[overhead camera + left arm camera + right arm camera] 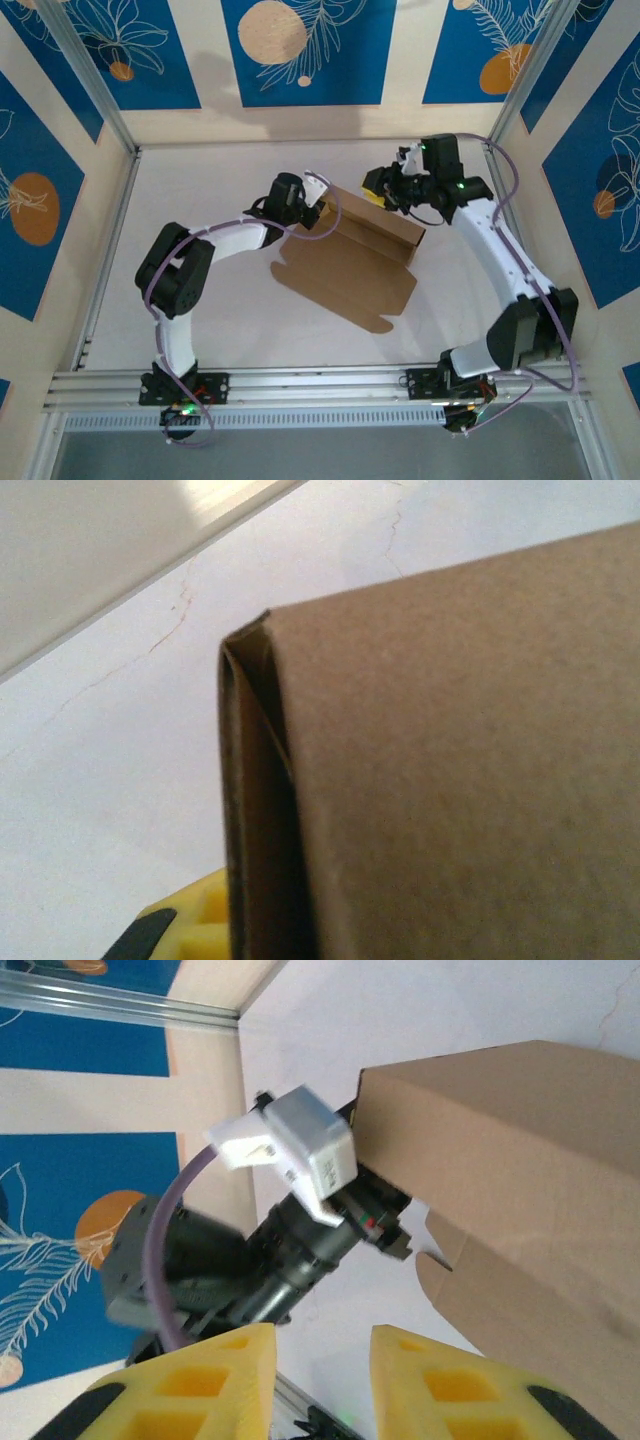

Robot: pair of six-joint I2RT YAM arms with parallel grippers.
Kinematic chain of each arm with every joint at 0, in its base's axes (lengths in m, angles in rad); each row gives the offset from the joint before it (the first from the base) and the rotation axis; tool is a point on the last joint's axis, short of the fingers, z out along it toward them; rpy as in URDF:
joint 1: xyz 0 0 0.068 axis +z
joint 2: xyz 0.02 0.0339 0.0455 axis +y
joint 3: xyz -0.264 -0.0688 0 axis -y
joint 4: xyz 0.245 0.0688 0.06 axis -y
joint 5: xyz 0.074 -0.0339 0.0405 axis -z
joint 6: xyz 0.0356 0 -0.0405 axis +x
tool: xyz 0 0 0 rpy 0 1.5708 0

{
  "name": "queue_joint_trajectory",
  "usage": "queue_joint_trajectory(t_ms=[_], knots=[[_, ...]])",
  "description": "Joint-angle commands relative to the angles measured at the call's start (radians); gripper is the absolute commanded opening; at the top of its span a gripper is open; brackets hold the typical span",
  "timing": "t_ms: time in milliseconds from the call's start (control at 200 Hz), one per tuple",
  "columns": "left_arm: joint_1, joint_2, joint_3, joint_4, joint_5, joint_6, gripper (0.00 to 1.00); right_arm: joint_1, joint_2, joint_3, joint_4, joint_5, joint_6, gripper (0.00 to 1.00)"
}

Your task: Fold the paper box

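Note:
The paper box (350, 270) is brown cardboard in the middle of the table. Its back wall stands folded up and its front panel lies flat with rounded tabs. My left gripper (318, 212) is at the wall's left end. In the left wrist view the doubled wall (450, 760) runs between the jaws and touches the one yellow finger (195, 930) that shows; the other finger is hidden behind it. My right gripper (385, 195) hovers behind the wall's far side. It is open (322, 1360), with nothing between the fingers and the box (520, 1160) to its right.
The white table (200, 180) is fenced by aluminium posts and patterned walls. A metal rail (320, 385) carries both arm bases at the near edge. In the right wrist view, the left arm's wrist (300, 1210) sits close ahead of my right fingers.

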Motion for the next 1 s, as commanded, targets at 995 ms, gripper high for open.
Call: queue_joint_trajectory(t_ms=[995], knots=[[-0.018,0.021,-0.023,0.123,-0.090,-0.095,0.27,0.061,0.451,0.220,-0.073,0.090,0.016,0.20]])
